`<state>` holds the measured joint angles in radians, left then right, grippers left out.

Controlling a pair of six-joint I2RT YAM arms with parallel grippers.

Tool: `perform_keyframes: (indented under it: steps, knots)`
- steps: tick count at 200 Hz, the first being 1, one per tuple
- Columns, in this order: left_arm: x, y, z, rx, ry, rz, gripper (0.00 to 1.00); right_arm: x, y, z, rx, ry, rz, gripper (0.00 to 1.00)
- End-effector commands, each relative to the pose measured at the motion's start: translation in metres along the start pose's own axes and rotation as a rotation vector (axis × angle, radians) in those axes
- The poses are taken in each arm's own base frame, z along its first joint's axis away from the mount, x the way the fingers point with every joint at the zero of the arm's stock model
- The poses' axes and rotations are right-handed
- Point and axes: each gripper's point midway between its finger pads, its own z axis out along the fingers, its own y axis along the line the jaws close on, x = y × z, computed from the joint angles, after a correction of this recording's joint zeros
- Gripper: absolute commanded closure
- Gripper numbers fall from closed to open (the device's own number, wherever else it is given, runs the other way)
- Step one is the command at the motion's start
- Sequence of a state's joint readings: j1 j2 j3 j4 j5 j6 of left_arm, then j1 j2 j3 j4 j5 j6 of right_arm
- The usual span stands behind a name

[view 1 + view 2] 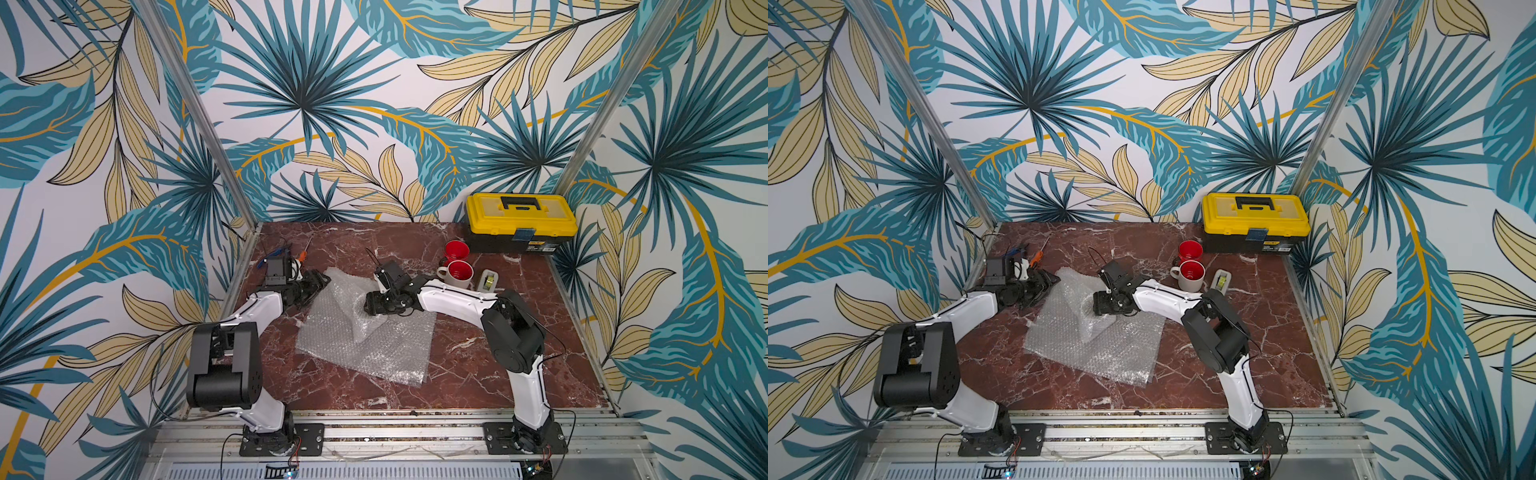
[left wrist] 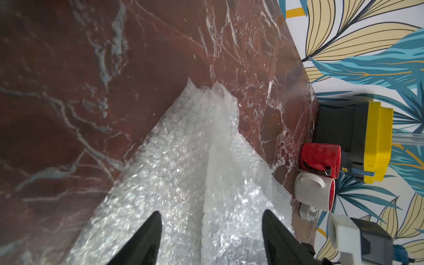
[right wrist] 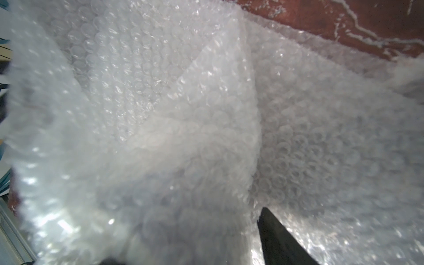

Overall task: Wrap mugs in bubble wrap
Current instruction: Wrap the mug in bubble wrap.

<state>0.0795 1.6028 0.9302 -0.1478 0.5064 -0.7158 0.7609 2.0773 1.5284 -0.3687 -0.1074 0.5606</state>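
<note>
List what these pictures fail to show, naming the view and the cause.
Under the raised bubble wrap: hidden in every view; whether a mug lies there cannot be told.
Right gripper: wrap covers one finger in the right wrist view; grip unclear.
Toolbox label: too small in both top views.
Tape dispenser: mostly behind the white mug, left wrist view.

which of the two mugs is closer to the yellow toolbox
The all-red mug, standing next to the yellow toolbox. The white mug with the red inside sits nearer the robot, beside the tape dispenser.
</note>
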Motion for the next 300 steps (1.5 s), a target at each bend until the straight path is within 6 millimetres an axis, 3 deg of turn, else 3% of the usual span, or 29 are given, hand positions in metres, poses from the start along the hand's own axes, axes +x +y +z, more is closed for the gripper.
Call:
perform_keyframes:
  steps: [1,65,88,137,155,173,213,300]
  knots:
    - [-0.027,-0.021,0.005,0.085,-0.027,0.054,0.32,0.022,-0.019,0.013,0.063,0.087,-0.006,0.31]
    - [-0.041,-0.013,0.038,0.095,0.033,0.023,0.50,0.023,-0.020,0.013,0.070,0.089,-0.007,0.31]
    - [-0.041,-0.013,0.044,0.100,0.045,0.019,0.63,0.024,-0.021,0.014,0.072,0.092,-0.005,0.31]
    - [-0.044,-0.022,0.038,0.123,0.038,0.030,0.93,0.024,-0.022,0.014,0.078,0.092,-0.003,0.31]
    - [-0.043,-0.030,0.030,0.145,0.039,0.032,1.00,0.024,-0.023,0.014,0.085,0.093,-0.001,0.31]
    - [-0.039,-0.041,0.019,0.176,0.039,0.036,1.00,0.025,-0.025,0.015,0.092,0.099,0.002,0.31]
    - [-0.018,-0.068,-0.008,0.237,0.047,0.050,1.00,0.025,-0.026,0.016,0.100,0.103,0.017,0.31]
    - [0.068,-0.103,-0.038,0.285,0.113,0.084,1.00,0.024,-0.022,0.017,0.091,0.110,0.033,0.31]
